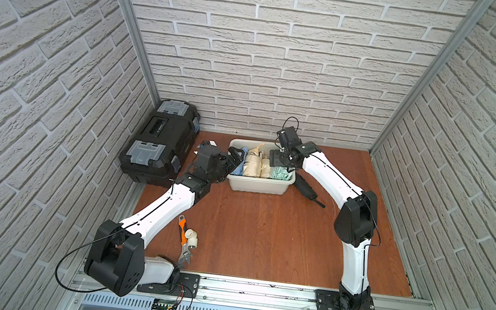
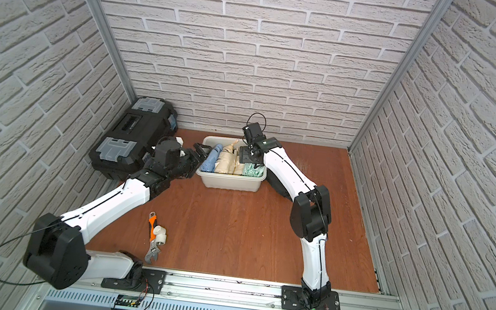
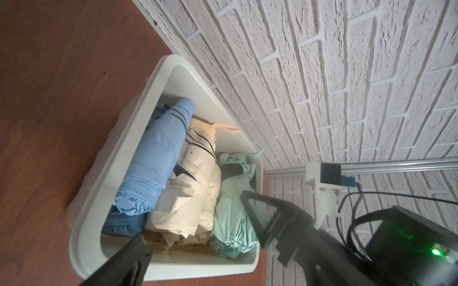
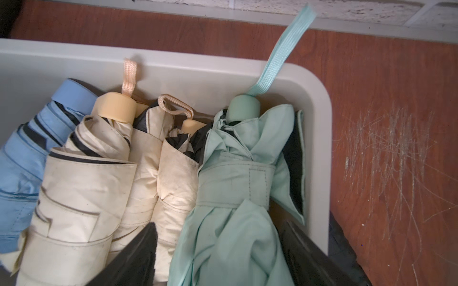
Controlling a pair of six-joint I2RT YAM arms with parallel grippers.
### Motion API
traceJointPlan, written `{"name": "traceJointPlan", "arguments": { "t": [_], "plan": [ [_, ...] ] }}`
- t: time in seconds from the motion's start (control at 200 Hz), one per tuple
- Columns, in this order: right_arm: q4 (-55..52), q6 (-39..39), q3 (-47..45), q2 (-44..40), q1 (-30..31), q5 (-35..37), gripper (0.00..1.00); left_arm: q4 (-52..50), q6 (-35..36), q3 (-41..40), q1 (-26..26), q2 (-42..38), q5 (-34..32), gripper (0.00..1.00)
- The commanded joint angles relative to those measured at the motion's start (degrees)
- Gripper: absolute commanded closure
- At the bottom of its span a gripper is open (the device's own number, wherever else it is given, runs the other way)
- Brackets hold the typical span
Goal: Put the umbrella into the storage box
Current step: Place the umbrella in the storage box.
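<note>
Right wrist view: right end effector (image 4: 218, 224) spread astride the mint umbrella (image 4: 238, 173) in the storage box (image 4: 317, 123); left end effector (image 3: 193, 215) gapes wide.

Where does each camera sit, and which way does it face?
Top views: high over the front rail, facing down toward the back wall; both arms whole, left gripper and right gripper at the storage box.
Left wrist: beside the box, facing along the blue umbrella; both own fingers show.
Right wrist: above the box, facing down on the mint umbrella; own fingers straddle it.
Shared: both wrist views show the same blue, mint and cream umbrellas in the box; top views nearly match.
</note>
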Motion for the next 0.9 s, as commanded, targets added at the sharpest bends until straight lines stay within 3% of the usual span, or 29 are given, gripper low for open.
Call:
{"name": "traceJointPlan", "arguments": {
  "t": [0.0,0.255,0.42,0.57,0.895],
  "plan": [
    [2.3,-3.6,-1.4,-9.5,-0.1,2.4,0.2,-0.1,2.6,1.8,0.8,-1.3,-0.3,0.02],
    [13.1,-18.5,-24.1,-26.3,-5.7,-0.8,0.19,-1.1,4.4,1.7,2.6,-1.9,-0.4,0.02],
    [15.1,-29.2,-35.4,-33.6,-10.7,-9.8,0.18,-1.3,4.7,0.7,4.2,-2.8,-0.6,0.02],
    [10.6,-36.5,-39.4,-34.2,-15.5,-20.2,0.17,-1.4,4.7,-0.2,5.4,-3.4,-0.8,0.02],
    [14.4,-42.3,-45.4,-28.7,-21.4,-23.2,0.16,-1.3,4.7,-1.9,6.2,-4.6,-1.6,0.02]
  ]
}}
